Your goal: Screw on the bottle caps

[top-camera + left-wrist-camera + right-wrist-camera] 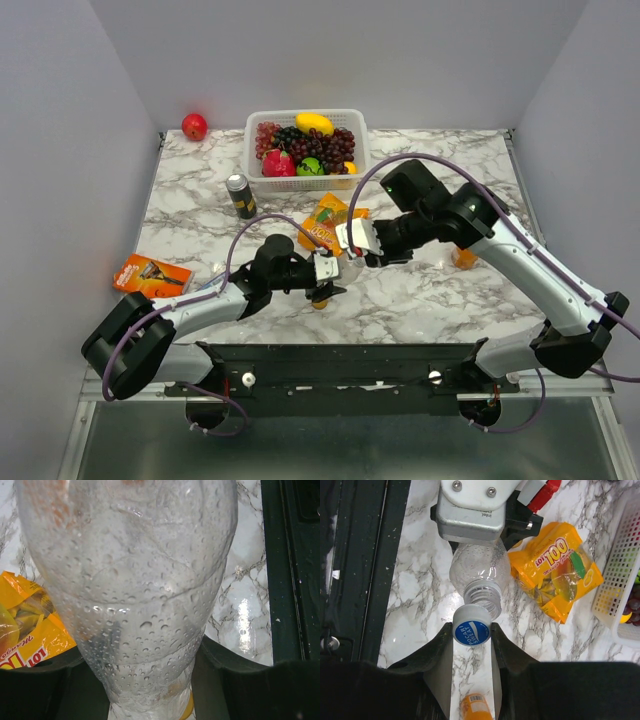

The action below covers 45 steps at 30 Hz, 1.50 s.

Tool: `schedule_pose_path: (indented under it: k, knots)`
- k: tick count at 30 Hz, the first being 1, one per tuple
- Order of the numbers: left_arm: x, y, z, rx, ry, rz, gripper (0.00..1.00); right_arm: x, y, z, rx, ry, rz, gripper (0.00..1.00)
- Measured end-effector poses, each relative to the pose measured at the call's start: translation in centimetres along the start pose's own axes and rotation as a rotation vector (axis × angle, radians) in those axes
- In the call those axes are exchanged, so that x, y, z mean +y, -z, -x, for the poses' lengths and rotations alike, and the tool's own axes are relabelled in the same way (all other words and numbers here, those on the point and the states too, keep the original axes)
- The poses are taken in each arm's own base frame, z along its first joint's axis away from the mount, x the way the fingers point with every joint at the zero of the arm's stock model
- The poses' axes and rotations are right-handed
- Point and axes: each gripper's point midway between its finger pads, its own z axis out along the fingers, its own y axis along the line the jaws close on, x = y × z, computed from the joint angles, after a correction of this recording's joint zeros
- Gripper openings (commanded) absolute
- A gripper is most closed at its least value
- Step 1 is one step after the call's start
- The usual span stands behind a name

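My left gripper [150, 692] is shut on the colourless bottle [135, 580], which fills the left wrist view, wet with droplets. From the right wrist camera the bottle [479, 570] sticks out of the silver left gripper [470, 510], its open threaded neck [485, 594] towards me. My right gripper [472, 628] is shut on the white bottle cap [472, 626] with the blue mark. The cap sits against the bottle's mouth, slightly off to one side. From above, the two grippers [325, 270] [352, 240] meet over the middle of the table. An orange cap [320, 298] lies under the left gripper, an orange bottle behind the right arm.
A yellow-orange snack bag [325, 220] lies just beyond the grippers. Behind it are a dark can [240, 195] and a white basket [262, 170] of fruit, with a red apple [194, 126] at the back left. An orange packet [150, 274] lies at the left edge.
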Motion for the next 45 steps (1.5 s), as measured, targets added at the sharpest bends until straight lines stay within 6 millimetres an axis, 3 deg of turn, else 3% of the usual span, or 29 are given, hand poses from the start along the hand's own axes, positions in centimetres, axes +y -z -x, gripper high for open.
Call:
schedule_pose_path:
  k: [8, 24, 37, 45]
  knots:
    - [0.1, 0.0, 0.1, -0.002, -0.014, 0.000, 0.00, -0.8, 0.0, 0.5, -0.011, -0.006, -0.022, 0.28]
    - [0.5, 0.0, 0.2, -0.007, -0.055, 0.013, 0.00, -0.6, -0.7, 0.8, -0.024, 0.024, 0.020, 0.30]
    - [3.6, 0.9, -0.9, 0.024, -0.022, 0.226, 0.00, -3.2, -2.0, 0.5, 0.008, -0.185, -0.049, 0.30]
    - [5.8, 1.6, -0.9, 0.033, 0.027, 0.363, 0.00, -6.3, -2.5, 0.5, 0.022, -0.445, -0.180, 0.19]
